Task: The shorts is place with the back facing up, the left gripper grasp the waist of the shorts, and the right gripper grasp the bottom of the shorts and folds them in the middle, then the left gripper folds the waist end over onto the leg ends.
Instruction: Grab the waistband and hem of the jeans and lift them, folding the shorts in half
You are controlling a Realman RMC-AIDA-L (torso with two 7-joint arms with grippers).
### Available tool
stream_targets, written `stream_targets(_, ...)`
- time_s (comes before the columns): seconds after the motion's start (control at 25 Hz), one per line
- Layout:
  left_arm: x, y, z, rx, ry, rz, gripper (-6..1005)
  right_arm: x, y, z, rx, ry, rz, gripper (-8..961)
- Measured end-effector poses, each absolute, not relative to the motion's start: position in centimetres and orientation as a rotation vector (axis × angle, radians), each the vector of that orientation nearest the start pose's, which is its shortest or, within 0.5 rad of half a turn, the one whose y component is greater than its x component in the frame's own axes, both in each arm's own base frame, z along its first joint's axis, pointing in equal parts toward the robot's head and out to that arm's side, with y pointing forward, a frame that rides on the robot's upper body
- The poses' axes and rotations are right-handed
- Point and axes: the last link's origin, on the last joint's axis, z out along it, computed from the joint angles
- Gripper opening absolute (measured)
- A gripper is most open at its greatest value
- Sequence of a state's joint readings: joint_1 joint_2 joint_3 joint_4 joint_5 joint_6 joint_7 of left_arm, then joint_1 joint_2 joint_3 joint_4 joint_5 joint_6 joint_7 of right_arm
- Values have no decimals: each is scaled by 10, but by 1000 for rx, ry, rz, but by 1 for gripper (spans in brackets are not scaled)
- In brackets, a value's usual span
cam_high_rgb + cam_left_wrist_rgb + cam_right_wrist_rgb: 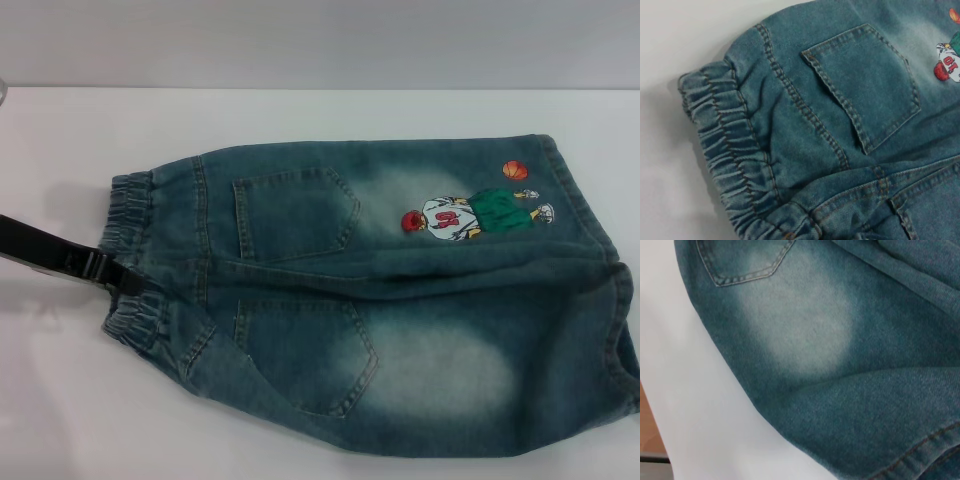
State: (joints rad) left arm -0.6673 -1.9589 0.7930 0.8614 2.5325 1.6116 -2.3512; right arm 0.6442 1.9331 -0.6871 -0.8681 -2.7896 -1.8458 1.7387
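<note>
Shorts [400, 300] flat (2 pockets up) — on white table [300, 120].

The shorts [400, 300], faded blue-green denim, lie flat back-up on the table: ruffled waist end [135, 260] at nine o'clock, leg ends [600, 290] at three, both patch pockets showing.

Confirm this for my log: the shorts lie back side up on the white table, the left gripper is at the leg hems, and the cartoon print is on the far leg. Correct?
Not quite. The left gripper is at the elastic waistband of the shorts, not the hems, as the head view shows. The rest stands.
</note>
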Motion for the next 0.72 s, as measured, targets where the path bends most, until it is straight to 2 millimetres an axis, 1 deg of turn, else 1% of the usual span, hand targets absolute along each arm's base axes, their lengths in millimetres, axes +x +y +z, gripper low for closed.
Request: stream_targets(0.72,-274,365,57,-2464,-1528,123,35,308,315,77,-2943,994,-531,566)
